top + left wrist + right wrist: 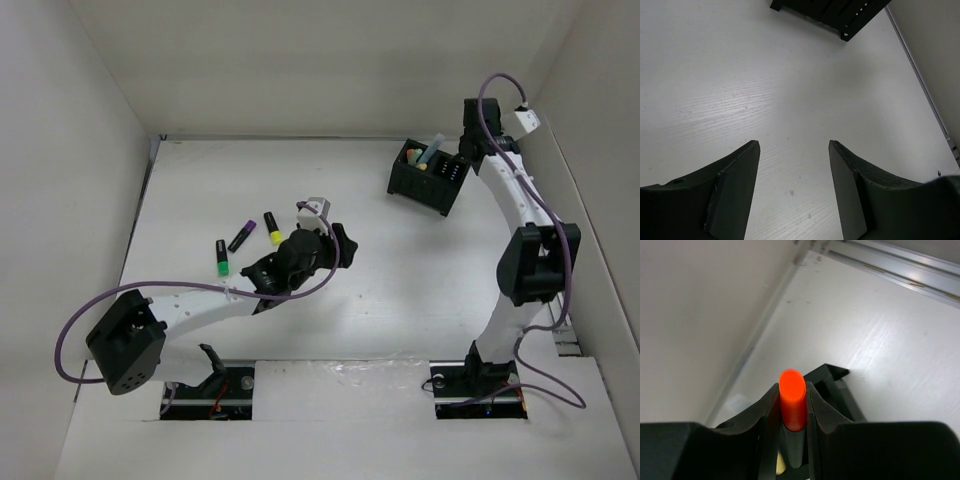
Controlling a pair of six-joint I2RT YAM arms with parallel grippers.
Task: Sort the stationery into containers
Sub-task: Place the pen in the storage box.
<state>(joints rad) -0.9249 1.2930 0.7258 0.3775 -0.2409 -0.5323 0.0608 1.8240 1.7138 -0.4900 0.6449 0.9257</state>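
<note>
We see a white table (400,280) from above, walled on 3 sides, with 2 white-and-black robot arms bolted at its near edge. Our landmark is the black organiser box (428,178), which sits toward the far right of the table, turned at an angle, with small holes in its sides.

The right arm reaches up the right side to the box. Its wrist camera shows the right gripper (792,390) clenched on an orange-capped marker (792,402) held upright between its fingers, directly over the box.

The left gripper (792,145) is well to the left of the box and nearer to us. Its fingers are spread and released, with only bare table between them.

The box has 2 compartments. In the top view its left compartment holds a pale blue marker (432,152) leaning out over the rim, with other pastel ends beside it that are too small to tell apart.

3 black markers lie loose on the table far left of the box: 1 yellow-ended (271,227), 1 purple-ended (241,235), and 1 green-ended (221,257).
</note>
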